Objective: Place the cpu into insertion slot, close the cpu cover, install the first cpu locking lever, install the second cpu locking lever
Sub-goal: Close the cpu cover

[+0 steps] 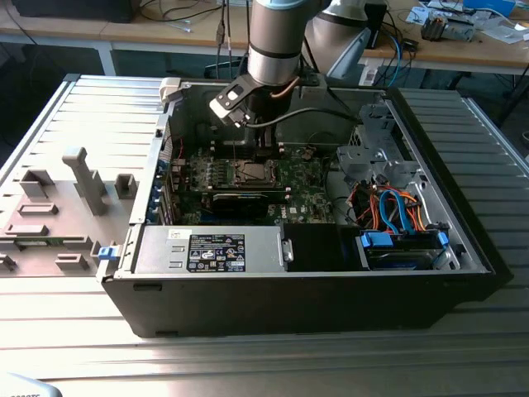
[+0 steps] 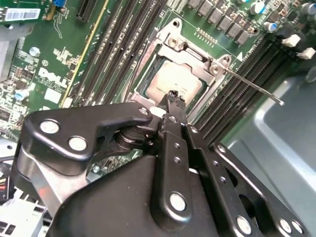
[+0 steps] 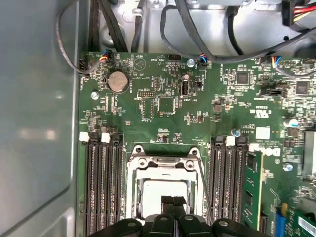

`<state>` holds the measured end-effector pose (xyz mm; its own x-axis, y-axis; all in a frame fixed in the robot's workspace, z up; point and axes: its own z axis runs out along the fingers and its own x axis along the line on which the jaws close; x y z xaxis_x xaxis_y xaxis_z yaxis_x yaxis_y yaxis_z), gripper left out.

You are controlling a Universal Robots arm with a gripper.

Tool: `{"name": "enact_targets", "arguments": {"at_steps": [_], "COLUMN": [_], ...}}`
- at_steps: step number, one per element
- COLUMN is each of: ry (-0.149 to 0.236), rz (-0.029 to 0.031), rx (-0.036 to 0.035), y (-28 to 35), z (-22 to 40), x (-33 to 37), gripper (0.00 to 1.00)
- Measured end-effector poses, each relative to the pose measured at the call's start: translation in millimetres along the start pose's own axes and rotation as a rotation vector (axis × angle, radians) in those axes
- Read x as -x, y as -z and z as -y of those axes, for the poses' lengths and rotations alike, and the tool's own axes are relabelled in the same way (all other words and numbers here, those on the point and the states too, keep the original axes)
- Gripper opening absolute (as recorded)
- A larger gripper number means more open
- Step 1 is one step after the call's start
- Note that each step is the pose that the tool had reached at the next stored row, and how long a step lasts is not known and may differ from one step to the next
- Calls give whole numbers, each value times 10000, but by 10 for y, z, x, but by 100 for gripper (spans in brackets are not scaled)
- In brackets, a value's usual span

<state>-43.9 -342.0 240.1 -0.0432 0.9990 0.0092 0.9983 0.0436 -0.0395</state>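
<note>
In the exterior view, the arm (image 1: 277, 41) reaches down into the open computer case (image 1: 463, 248). It stands right over the insertion slot (image 1: 250, 171) at the middle of the board. The case walls stand on every side, so the only free way in or out is from above.

In the second wrist view, the gripper (image 2: 173, 97) has its fingers drawn together on nothing we can see, the tips just above the near edge of the cpu (image 2: 177, 81). The cpu lies flat in the slot. The cpu cover (image 2: 195, 54) looks to be down around it, framing its silvery top. One locking lever (image 2: 256, 88) juts out free over the memory slots (image 2: 123, 44) and is not latched. We judge the placing done and the cover closed or nearly so, with the lever steps not yet done. Working that thin rod would call for a fine, steady contact, since the memory slots sit close on both sides.

In the first wrist view, the closed gripper (image 3: 173, 200) sits over the cpu (image 3: 165, 190) inside the cpu cover (image 3: 165, 165). The locking lever (image 3: 203, 187) runs slantwise just beside the cover — a memory module (image 3: 252, 182) stands near it. The case wall (image 3: 39, 123) lies well apart.
</note>
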Motion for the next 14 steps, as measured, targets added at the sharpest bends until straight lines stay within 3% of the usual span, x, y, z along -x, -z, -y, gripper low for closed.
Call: {"name": "enact_targets", "arguments": {"at_steps": [12, 14], "ry": [0, 0], "rz": [1, -3], "rx": [0, 2], "y": [156, 157], "z": [6, 6], "x": [-1, -2], "gripper": [11, 11]}}
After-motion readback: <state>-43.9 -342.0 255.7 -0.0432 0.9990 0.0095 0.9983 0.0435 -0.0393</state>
